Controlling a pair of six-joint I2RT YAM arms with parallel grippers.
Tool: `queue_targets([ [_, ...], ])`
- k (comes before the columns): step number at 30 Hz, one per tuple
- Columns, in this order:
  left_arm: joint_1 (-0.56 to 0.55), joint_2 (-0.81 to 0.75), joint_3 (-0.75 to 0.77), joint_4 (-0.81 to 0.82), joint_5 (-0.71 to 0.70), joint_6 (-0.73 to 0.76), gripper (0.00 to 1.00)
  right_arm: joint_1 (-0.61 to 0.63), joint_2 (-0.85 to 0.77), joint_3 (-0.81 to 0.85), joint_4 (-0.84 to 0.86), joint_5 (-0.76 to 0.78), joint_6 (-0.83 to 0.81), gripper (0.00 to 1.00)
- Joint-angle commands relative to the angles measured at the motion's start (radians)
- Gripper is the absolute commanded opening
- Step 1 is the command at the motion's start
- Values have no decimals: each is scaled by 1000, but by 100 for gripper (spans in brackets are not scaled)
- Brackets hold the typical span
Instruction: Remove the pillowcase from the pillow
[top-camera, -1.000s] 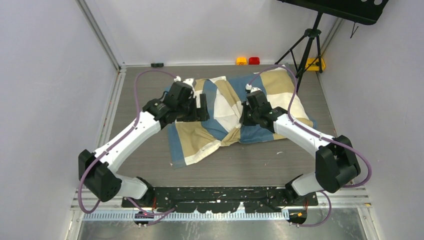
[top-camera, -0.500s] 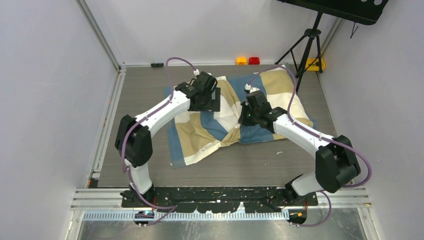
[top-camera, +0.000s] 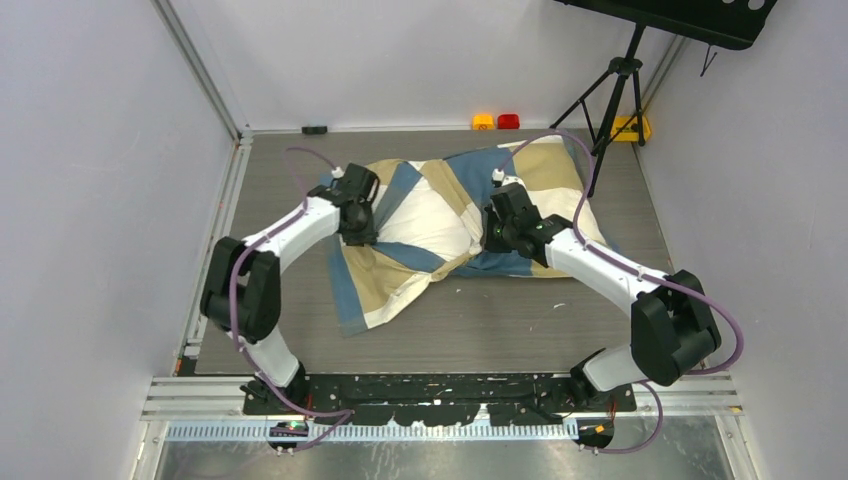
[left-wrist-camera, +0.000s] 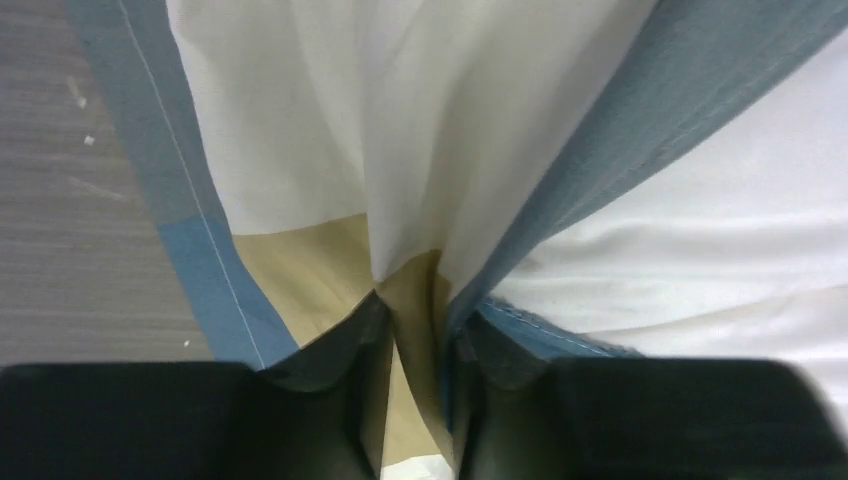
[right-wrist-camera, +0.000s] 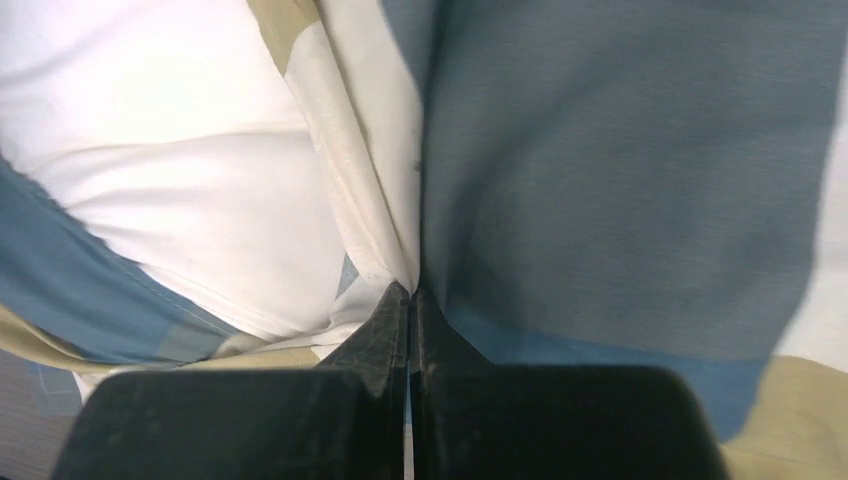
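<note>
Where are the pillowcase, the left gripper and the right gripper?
pillowcase (top-camera: 430, 218): top external view, white middle block.
left gripper (left-wrist-camera: 418, 318): left wrist view, between fingers pinching tan fold.
right gripper (right-wrist-camera: 410, 295): right wrist view, between closed fingers on fabric.

No text, label, brand, number or sign can be read in any view. The pillowcase (top-camera: 475, 168) carries only plain blocks of blue, tan and white. The orange block (top-camera: 483, 122), red block (top-camera: 508, 121) and yellow block (top-camera: 631, 128) at the top of the overhead view are too small to show any marking.
</note>
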Motion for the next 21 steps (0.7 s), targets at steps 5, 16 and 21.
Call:
queue_targets([
  [5,151,-230,-269,146,172,-7,4,5,-25,17,8,46,-9,1],
  [16,151,-244,-431,449,578,-45,0,228,75,321,-168,55,-111,56],
  [21,151,-330,-490,461,563,-30,0,340,190,459,-177,76,-117,80],
])
